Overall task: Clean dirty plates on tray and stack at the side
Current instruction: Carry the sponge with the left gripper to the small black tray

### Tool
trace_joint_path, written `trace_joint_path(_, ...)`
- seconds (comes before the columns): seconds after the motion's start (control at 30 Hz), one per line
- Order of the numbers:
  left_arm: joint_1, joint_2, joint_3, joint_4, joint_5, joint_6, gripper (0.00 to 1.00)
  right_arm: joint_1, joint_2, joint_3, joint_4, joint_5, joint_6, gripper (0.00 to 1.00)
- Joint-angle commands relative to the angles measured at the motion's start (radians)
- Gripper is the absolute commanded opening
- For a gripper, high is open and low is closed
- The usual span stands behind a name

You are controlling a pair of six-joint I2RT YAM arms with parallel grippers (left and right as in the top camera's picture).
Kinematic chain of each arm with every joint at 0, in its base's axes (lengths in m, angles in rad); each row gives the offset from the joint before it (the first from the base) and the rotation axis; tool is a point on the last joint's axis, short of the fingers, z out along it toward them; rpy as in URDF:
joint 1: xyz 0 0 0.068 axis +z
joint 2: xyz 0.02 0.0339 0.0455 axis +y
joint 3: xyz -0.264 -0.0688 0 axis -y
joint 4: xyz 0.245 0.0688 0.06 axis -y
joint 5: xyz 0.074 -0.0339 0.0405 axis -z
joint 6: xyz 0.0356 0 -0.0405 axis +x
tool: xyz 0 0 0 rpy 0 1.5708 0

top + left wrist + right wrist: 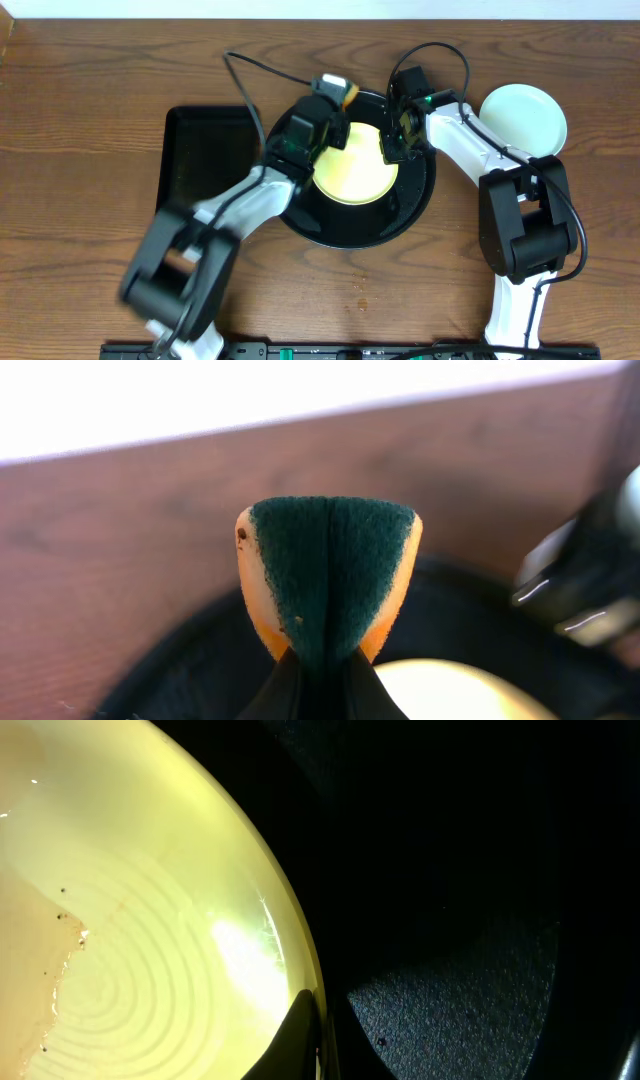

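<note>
1. Round tray (330, 232): glossy black with a raised rim, standing mid-table. In the right wrist view its floor (450, 1010) shows a fine pebbled texture.
2. Yellow plate (355, 170): pale yellow, round and shallow, lying inside the round tray, toward the tray's far half. Close up, the plate (150, 980) is glossy, with concentric ridges across its well and a bright glare patch near the rim. A duller tan film covers its left part, edged by small brown specks.
3. Right gripper (305, 1040): closed on the yellow plate's rim at the plate's right side, with two dark fingertips visible on the edge. Whether the plate is lifted off the tray floor cannot be told.
4. Left gripper (320, 685): clamped on a sponge (330, 570), which is folded double so that the dark green scouring face points outward and the orange foam shows at both flanks. In the overhead view the sponge (335, 88) sits above the tray's far rim, beside the plate rather than on it.
5. Mint-green plate (523, 118): light green and round, on the bare table (90, 120) well right of the round tray. Whether it is one plate or a stack cannot be told.
6. Rectangular tray (205, 150): black, just left of the round tray.
</note>
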Motion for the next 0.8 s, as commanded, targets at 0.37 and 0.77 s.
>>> trace_joint_path(0.37, 0.313, -0.348, 0.007, -0.694, -0.028, -0.020, 0.08, 0.010, -0.013, -0.014, 0.008, 0.002, 0.000, 0.24)
trace_joint_path(0.77, 0.473, -0.082, 0.007, -0.821, -0.039, -0.047, 0.08, 0.010, -0.013, -0.014, 0.008, 0.002, 0.000, 0.54)
